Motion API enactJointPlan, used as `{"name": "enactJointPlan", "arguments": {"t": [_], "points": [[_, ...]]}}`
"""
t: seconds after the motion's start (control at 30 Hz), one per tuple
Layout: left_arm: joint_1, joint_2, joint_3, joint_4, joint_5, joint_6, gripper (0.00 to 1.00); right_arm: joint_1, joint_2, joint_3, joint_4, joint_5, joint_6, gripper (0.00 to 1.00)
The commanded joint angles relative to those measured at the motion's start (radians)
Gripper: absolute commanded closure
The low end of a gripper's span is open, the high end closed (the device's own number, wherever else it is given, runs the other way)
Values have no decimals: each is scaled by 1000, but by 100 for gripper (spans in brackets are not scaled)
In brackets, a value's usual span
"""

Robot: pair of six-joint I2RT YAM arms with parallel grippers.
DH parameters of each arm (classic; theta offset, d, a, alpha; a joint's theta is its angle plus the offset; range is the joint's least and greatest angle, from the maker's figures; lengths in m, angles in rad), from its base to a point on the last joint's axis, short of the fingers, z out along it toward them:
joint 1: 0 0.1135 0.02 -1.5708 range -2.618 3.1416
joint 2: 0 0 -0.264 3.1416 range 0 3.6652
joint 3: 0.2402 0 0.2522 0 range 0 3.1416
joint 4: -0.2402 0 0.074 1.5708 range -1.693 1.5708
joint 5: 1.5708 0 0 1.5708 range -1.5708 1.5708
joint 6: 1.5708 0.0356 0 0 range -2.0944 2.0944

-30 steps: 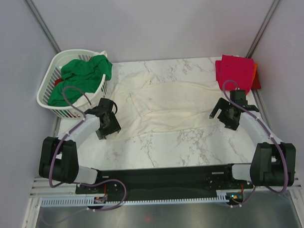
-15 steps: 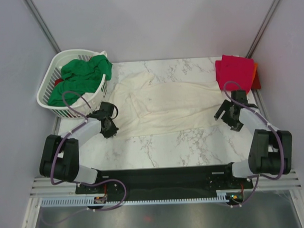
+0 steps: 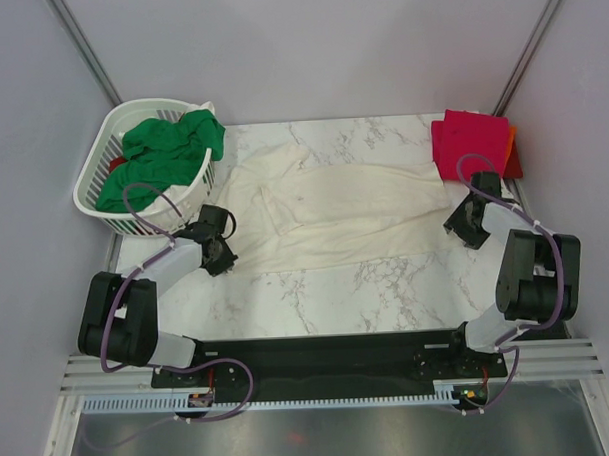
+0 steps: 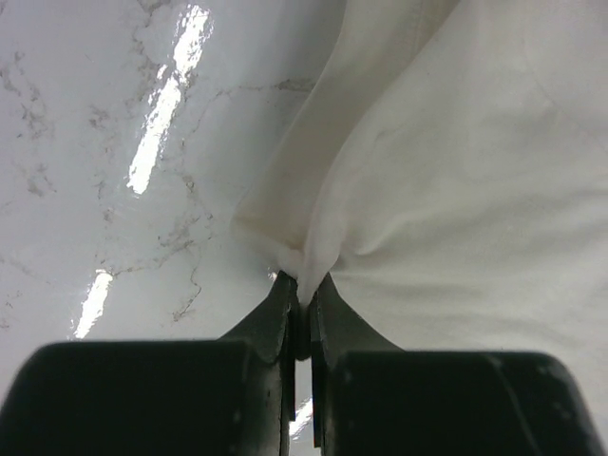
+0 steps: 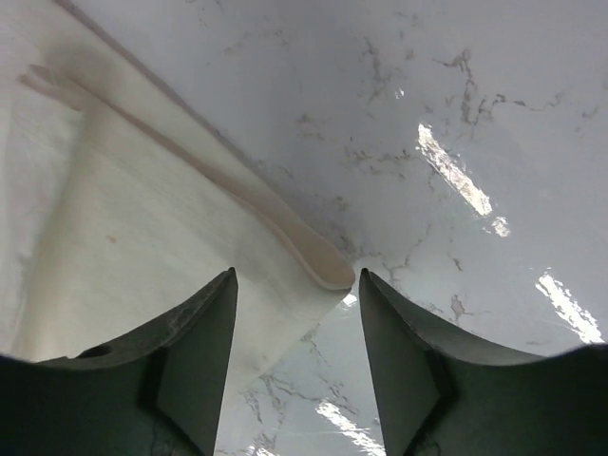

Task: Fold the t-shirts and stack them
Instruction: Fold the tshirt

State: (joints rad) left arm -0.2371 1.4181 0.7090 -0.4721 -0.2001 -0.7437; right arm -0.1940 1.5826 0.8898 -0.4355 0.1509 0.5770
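Pinching the near left corner of the cream shirt (image 3: 334,212), spread across the tabletop (image 3: 387,285), the left end effector (image 4: 302,288) is clenched on a fold of cloth. The right end effector (image 5: 296,280) is spread, straddling the right corner hem; it should close low on that hem alone, so both corners lift evenly.

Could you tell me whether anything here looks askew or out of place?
The cream-white t-shirt lies crooked and wrinkled, its edge bunched where the left tool pinches it. The green t-shirt hangs over the laundry basket rim.
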Motion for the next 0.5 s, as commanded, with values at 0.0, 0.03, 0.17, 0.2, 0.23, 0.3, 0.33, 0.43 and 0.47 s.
{"name": "enactJointPlan", "arguments": {"t": [0.0,0.03,0.17,0.2,0.23,0.3,0.33,0.43,0.47], "points": [[4,12,-22,46,-4,-17,98,-2,7,15,52,3,18,39],[4,10,-22,47,-2,-16,98,-2,11,11,70,-13,17,45],[2,8,-22,47,-1,-16,98,-2,8,-9,77,-31,17,83],[4,7,-23,47,-1,-16,98,-2,1,-14,77,-33,17,90],[4,5,-23,47,-1,-14,98,-2,-9,-25,73,-34,14,100],[2,-22,-20,44,4,-5,98,-11,-48,-32,55,-14,14,100],[1,-43,-25,30,-2,-8,98,-24,-79,-35,29,-14,21,100],[1,-154,-37,-23,-22,-31,98,-106,-145,-58,-23,-30,34,100],[1,-181,-34,-43,-18,-37,98,-125,-163,-66,-38,-27,43,100]]}}
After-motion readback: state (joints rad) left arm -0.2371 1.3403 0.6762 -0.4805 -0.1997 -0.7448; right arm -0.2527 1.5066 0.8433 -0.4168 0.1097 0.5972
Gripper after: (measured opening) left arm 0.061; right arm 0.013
